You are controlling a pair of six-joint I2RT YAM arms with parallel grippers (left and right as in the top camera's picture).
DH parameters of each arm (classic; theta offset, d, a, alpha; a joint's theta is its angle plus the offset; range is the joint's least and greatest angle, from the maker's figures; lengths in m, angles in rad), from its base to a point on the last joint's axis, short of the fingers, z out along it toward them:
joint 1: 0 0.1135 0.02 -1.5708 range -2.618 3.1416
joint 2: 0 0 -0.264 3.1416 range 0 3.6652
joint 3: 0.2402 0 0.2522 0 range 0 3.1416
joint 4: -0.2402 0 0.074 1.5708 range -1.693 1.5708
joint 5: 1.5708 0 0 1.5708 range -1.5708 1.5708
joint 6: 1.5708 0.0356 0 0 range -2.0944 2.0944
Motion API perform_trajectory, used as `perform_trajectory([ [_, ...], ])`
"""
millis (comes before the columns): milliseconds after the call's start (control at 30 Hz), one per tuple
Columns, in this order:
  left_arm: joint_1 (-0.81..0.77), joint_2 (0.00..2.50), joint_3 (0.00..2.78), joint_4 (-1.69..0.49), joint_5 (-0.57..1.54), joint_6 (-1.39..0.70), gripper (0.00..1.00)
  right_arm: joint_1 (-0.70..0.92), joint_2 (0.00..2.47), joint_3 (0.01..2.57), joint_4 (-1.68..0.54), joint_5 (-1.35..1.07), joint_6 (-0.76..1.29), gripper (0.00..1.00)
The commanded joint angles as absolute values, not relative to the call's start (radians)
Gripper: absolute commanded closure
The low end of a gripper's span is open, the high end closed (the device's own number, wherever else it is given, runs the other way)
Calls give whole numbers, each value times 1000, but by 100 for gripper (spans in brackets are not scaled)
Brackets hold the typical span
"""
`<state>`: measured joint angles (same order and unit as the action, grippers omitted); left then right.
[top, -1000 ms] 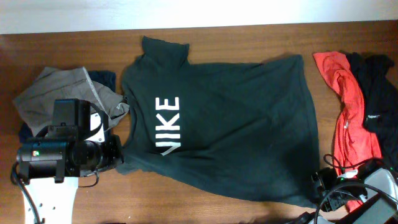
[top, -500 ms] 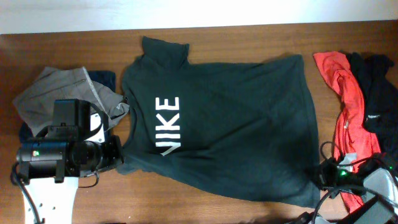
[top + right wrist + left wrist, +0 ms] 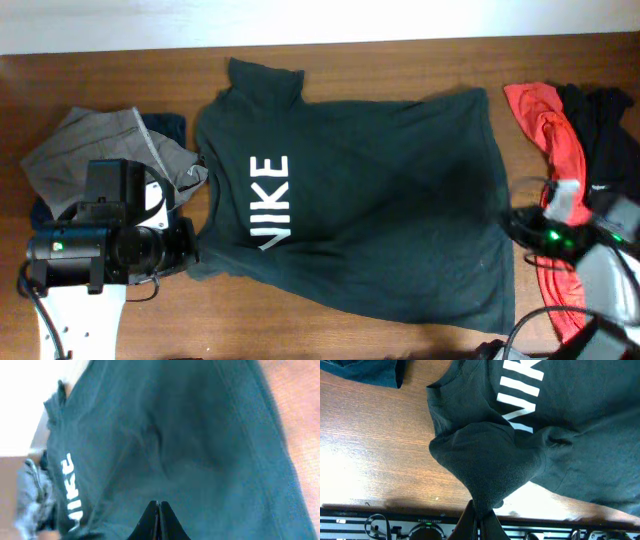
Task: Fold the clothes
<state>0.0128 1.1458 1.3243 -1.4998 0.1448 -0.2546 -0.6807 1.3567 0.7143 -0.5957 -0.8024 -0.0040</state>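
The dark green T-shirt (image 3: 380, 210) lies spread flat across the middle of the table (image 3: 100, 80), its white lettering towards the left; the left gripper (image 3: 478, 516) is closed tight on a bunched fold of the T-shirt's lower left edge; the right gripper (image 3: 159, 510) sits at the T-shirt's right edge with its jaws pressed together, though whether it pinches cloth I cannot tell; grey trousers (image 3: 90, 150) lie crumpled at the far left; a red top (image 3: 555, 140) and a black top (image 3: 605, 140) lie at the far right.
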Motion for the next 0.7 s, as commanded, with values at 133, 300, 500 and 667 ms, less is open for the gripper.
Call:
perform_trajectory([
  [133, 16, 1146, 1342, -1499, 134, -253, 98, -407, 1483, 728, -336, -458, 310, 96],
  [300, 16, 1146, 1342, -1496, 134, -253, 98, -347, 1573, 728, -288, -401, 393, 96],
  [500, 16, 1146, 1342, -1495, 134, -253, 98, -332, 1718, 734, -179, -384, 432, 97],
  [667, 16, 1146, 1342, -1496, 134, -253, 98, -332, 1829, 766, -69, -346, 492, 96],
])
